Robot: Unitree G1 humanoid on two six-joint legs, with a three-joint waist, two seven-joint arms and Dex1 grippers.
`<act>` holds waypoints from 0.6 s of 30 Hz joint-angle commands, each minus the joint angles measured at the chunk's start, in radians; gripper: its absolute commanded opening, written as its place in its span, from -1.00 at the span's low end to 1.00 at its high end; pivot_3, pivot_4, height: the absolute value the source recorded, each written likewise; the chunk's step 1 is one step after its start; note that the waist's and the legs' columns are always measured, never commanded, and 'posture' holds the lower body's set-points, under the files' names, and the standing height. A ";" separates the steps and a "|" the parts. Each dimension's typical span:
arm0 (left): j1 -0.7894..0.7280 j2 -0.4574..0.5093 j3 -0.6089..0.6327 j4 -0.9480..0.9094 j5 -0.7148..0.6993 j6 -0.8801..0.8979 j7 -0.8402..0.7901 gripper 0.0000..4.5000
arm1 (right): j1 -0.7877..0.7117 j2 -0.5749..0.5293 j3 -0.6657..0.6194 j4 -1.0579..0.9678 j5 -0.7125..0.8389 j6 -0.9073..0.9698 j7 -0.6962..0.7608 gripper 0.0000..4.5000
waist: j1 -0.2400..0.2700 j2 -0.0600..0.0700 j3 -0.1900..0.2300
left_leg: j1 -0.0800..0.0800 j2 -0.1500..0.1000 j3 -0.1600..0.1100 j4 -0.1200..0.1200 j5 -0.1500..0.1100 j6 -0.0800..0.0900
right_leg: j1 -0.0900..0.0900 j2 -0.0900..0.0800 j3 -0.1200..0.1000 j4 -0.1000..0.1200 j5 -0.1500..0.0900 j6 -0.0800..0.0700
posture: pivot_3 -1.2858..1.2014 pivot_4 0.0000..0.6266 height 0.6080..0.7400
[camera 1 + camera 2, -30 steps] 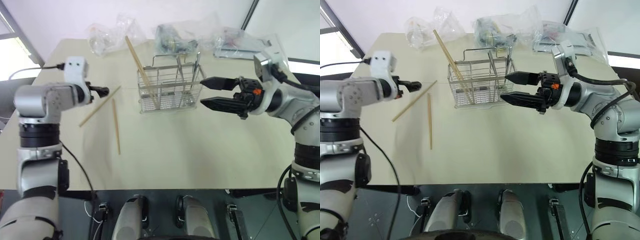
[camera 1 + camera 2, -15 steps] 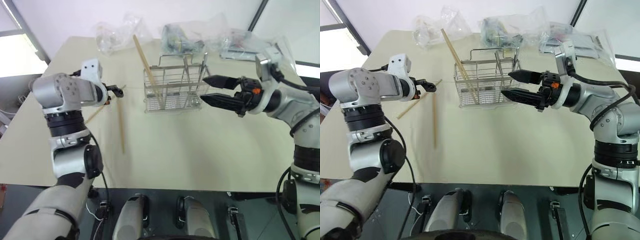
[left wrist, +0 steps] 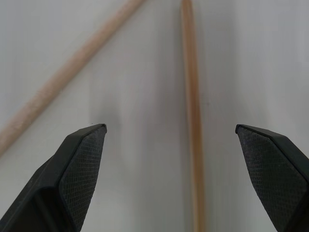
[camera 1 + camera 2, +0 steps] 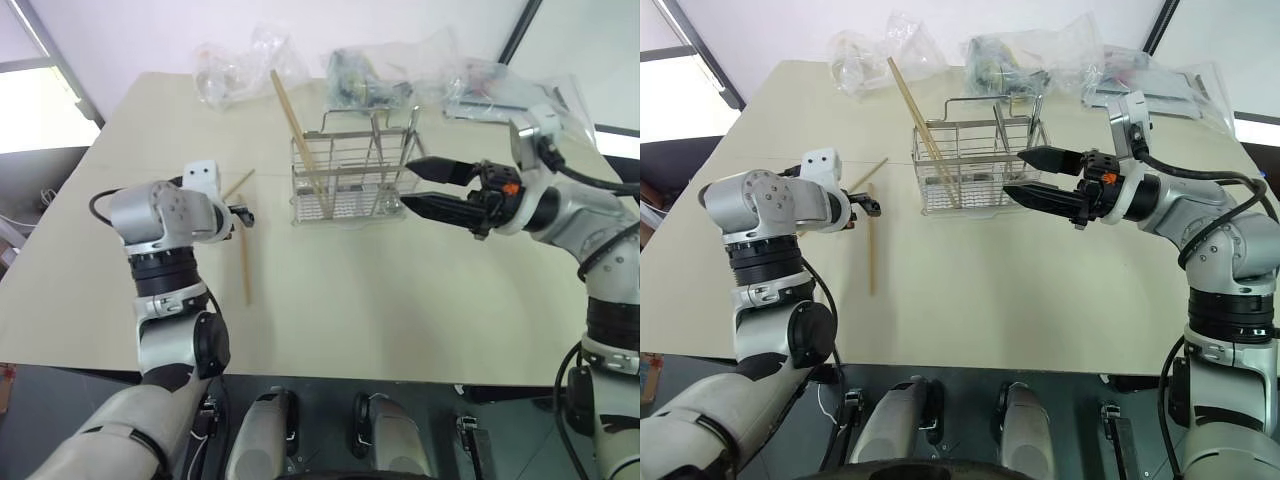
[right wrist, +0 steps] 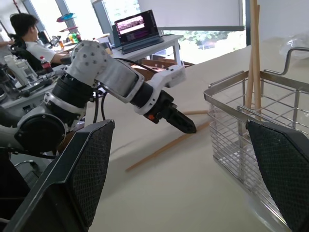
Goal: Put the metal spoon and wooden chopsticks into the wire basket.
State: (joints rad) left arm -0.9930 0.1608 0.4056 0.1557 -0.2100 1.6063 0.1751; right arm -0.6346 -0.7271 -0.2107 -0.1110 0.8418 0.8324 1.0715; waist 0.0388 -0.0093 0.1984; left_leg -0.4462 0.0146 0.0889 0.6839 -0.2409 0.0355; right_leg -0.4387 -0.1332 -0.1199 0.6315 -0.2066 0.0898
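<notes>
The spoon is hard to make out among the basket [image 4: 975, 170] bars. Two chopsticks [image 4: 923, 130] lean in its left compartment; two more [image 4: 244, 262] lie on the table [image 4: 400, 290], one partly hidden by the left gripper [image 4: 243, 213], fingers spread above them. Right gripper [image 4: 1025, 173] spread, empty, beside the basket. Plastic bags [image 4: 240, 65] lie behind
</notes>
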 commanded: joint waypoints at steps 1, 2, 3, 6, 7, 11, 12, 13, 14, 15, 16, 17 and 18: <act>-0.035 -0.001 -0.022 0.020 0.019 -0.011 -0.017 1.00 | 0.003 -0.019 -0.036 -0.036 0.024 -0.011 0.002 0.98 | 0.000 0.000 0.000 | 0.000 0.000 0.000 0.000 0.000 0.000 | 0.000 0.000 0.000 0.000 0.000 0.000 | 0.03 -0.52 0.46; -0.035 0.001 -0.026 0.031 0.023 -0.018 -0.021 1.00 | 0.004 -0.019 -0.035 -0.038 0.024 -0.012 -0.002 0.98 | -0.001 0.000 0.000 | 0.000 0.000 0.000 0.000 0.000 0.000 | 0.000 0.000 0.000 0.000 0.000 0.000 | 0.03 -0.52 0.46; -0.034 0.004 -0.032 0.051 0.027 -0.033 -0.024 1.00 | 0.007 -0.017 -0.034 -0.040 0.024 -0.014 -0.005 0.98 | -0.001 0.000 0.000 | 0.000 0.000 0.000 0.000 0.000 0.000 | 0.000 0.000 0.000 0.000 0.000 0.000 | 0.03 -0.52 0.46; -0.030 0.011 -0.040 0.113 0.041 -0.085 -0.029 1.00 | 0.014 -0.014 -0.035 -0.048 0.025 -0.016 -0.015 0.98 | -0.001 0.000 0.000 | 0.000 0.000 0.000 0.000 0.000 0.000 | 0.000 0.000 0.000 0.000 0.000 0.000 | 0.03 -0.52 0.46; -0.029 0.012 -0.039 0.126 0.043 -0.097 -0.031 0.89 | 0.016 -0.013 -0.035 -0.050 0.026 -0.016 -0.017 1.00 | -0.001 0.000 0.000 | 0.001 0.000 0.000 0.000 0.000 0.000 | 0.000 0.000 0.000 0.000 0.000 0.000 | 0.03 -0.52 0.46; -0.042 0.009 -0.029 0.161 0.043 -0.123 -0.039 0.15 | 0.024 -0.020 -0.038 -0.059 0.032 -0.014 -0.015 1.00 | 0.002 0.000 0.000 | 0.001 0.000 0.000 0.000 0.000 0.000 | 0.000 0.000 0.000 0.000 0.000 0.000 | 0.03 -0.52 0.46; -0.047 0.008 -0.029 0.167 0.043 -0.128 -0.041 -0.06 | 0.026 -0.022 -0.040 -0.059 0.034 -0.013 -0.013 1.00 | 0.003 0.000 0.000 | 0.001 0.000 0.000 0.000 0.000 0.000 | 0.001 0.000 0.000 0.000 0.000 0.000 | 0.03 -0.52 0.46; -0.051 0.007 -0.028 0.172 0.043 -0.132 -0.042 -0.30 | 0.027 -0.025 -0.041 -0.060 0.035 -0.012 -0.011 1.00 | 0.004 0.000 0.000 | 0.001 0.000 0.000 0.000 0.000 0.000 | 0.001 0.000 0.000 0.000 0.000 0.000 | 0.03 -0.52 0.46; -0.055 0.007 -0.026 0.175 0.043 -0.135 -0.042 -0.53 | 0.028 -0.026 -0.042 -0.060 0.035 -0.012 -0.010 1.00 | 0.005 0.000 0.000 | 0.001 0.000 0.000 0.000 0.000 0.000 | 0.001 -0.001 0.000 0.000 0.000 0.000 | 0.03 -0.52 0.46; -0.058 0.006 -0.023 0.178 0.043 -0.140 -0.043 -0.79 | 0.028 -0.028 -0.042 -0.059 0.035 -0.013 -0.010 1.00 | 0.004 0.000 0.000 | 0.001 0.000 0.000 0.000 0.000 0.000 | 0.001 -0.001 0.000 0.000 0.000 0.000 | 0.03 -0.52 0.46; -0.062 0.005 -0.017 0.179 0.043 -0.144 -0.040 -0.98 | 0.029 -0.029 -0.041 -0.060 0.033 -0.014 -0.010 1.00 | 0.004 0.000 0.000 | 0.001 0.000 0.000 0.000 0.000 0.000 | 0.001 -0.001 0.000 0.000 0.000 0.000 | 0.03 -0.52 0.46; -0.064 0.003 -0.011 0.179 0.044 -0.149 -0.036 -0.98 | 0.029 -0.031 -0.041 -0.059 0.031 -0.016 -0.009 1.00 | 0.003 0.000 0.000 | 0.000 0.000 0.000 0.000 0.000 0.000 | 0.001 -0.001 0.000 0.000 0.000 0.000 | 0.03 -0.52 0.46; -0.065 0.002 -0.010 0.176 0.047 -0.157 -0.034 -0.98 | 0.029 -0.033 -0.042 -0.057 0.029 -0.018 -0.008 1.00 | 0.001 0.000 0.000 | 0.000 0.000 0.000 0.000 0.000 0.000 | 0.001 -0.001 0.000 0.000 0.000 0.000 | 0.03 -0.52 0.46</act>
State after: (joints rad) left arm -1.0343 0.1642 0.3890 0.3394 -0.1623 1.4676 0.1447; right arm -0.6027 -0.7417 -0.2134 -0.1364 0.8492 0.8301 1.0580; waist 0.0401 -0.0092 0.1982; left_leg -0.4458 0.0144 0.0889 0.6840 -0.2412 0.0358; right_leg -0.4382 -0.1339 -0.1200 0.6312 -0.2066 0.0897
